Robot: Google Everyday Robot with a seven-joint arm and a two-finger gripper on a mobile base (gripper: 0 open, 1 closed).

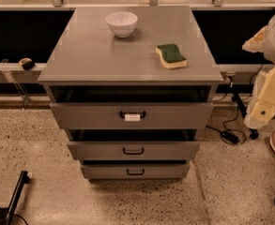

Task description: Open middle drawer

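Hanging beside the grey three-drawer cabinet (pixel 90 55), the cream claw (pixel 261 111) seems parked clear for an approach; it is fully open. The grey flat-fronted middle drawer (pixel 95 150) sits well left and lower, its small black loop handle (pixel 133 150) untouched.

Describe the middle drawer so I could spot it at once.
Find the grey cabinet topped by a white bowl and green sponge; the robot's gripper hangs to its right, touching nothing. Of three stacked drawer fronts, the middle drawer is the second down. Its black loop handle bears no tag, unlike that of the taller top drawer, and its front is wider than the bottom drawer.
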